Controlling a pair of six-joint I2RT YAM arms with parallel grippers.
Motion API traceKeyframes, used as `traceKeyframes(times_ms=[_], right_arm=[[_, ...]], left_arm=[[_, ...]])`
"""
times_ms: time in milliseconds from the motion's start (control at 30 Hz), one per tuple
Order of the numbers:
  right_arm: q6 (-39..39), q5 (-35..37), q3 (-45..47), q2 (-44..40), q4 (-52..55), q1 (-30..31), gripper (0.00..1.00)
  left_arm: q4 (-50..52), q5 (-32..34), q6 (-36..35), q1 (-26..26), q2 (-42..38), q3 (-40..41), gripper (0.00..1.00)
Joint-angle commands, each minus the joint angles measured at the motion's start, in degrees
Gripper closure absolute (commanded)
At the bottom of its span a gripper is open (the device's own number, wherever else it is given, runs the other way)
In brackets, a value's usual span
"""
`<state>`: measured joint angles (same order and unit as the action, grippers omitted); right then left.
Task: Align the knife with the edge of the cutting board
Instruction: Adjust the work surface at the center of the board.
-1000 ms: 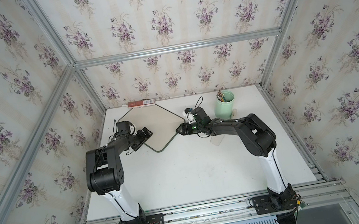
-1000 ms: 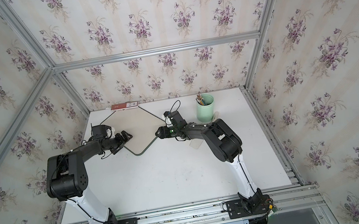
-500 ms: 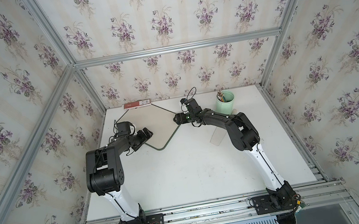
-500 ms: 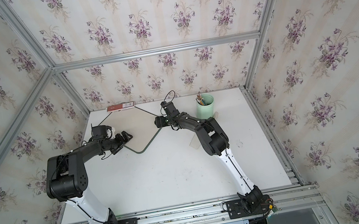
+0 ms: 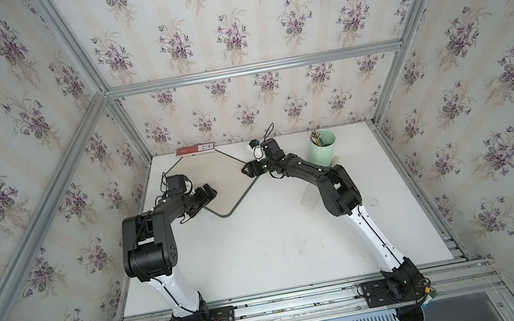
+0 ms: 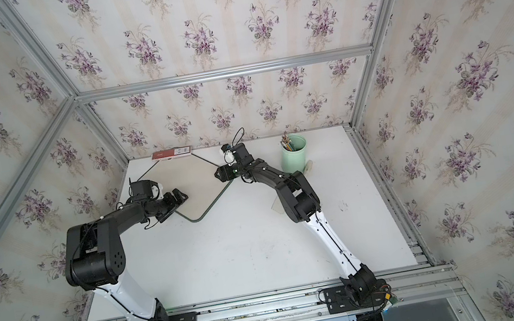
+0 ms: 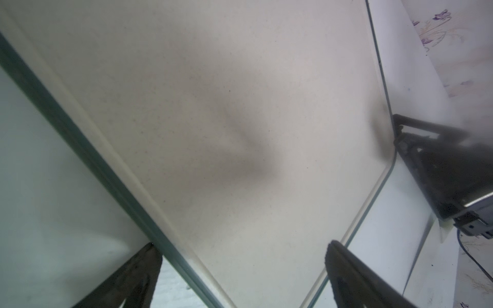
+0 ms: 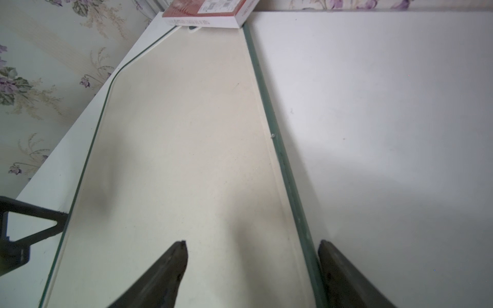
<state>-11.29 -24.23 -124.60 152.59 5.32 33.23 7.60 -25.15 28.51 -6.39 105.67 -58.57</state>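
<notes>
The knife [image 5: 310, 196] lies flat on the right half of the counter [image 5: 263, 254], well apart from the cutting board [image 5: 220, 181] and partly hidden under the right arm's elbow (white on white, so its outline is faint in both top views). Which end is the handle I cannot tell.

The board sits skewed toward the far left corner of the counter, one corner tucked under a red box [image 5: 195, 149] at the far edge. A green cup [image 5: 323, 149] stands near the far edge, between board and knife.

Neither hand holds anything. The left hand [image 7: 240, 245] has its fingers apart over a board corner. The right hand [image 8: 252, 245] is also spread, one finger above the board and one above the bare counter, the green rim between them.

The knife looks thin, stiff and light, probably smooth and slippery. Lying flat, the broad blade offers little to pinch. The slim handle seems the better place to grip, or the blade could be slid along by a nudge.
</notes>
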Motion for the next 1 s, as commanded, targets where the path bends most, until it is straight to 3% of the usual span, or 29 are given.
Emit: traceKeyframes(times_ms=[0,167,400,567,767,867,967], right_arm=[[0.47,-14.69,4.59,-1.5,10.09,4.12,0.21],[-0.9,-14.74,16.74,-8.57,7.63,8.55,0.24],[-13.71,-17.64,47.45,-25.35,-17.7,12.26,0.27],[-18.27,-15.9,63.78,-33.96,-27.39,17.37,0.29],[-20.11,-12.52,78.99,-42.78,-36.44,25.35,0.28],[-22.41,-11.09,86.5,-47.68,-42.69,25.83,0.28],[-20.28,-4.38,90.34,-52.49,-39.84,25.31,0.24]], left_arm=[[9.69,-2.18,0.75,0.29,1.27,1.45,0.0],[9.26,-4.66,0.84,1.62,0.59,3.68,0.01],[6.44,-4.03,1.85,7.45,-7.12,13.14,0.01],[4.12,-3.0,3.04,14.03,-11.21,18.79,0.01],[4.44,-2.15,1.07,23.27,-13.03,18.19,0.0],[4.58,-2.28,-0.57,27.24,-12.42,16.65,0.0],[5.89,-0.7,-1.62,28.98,-12.36,15.27,0.0]])
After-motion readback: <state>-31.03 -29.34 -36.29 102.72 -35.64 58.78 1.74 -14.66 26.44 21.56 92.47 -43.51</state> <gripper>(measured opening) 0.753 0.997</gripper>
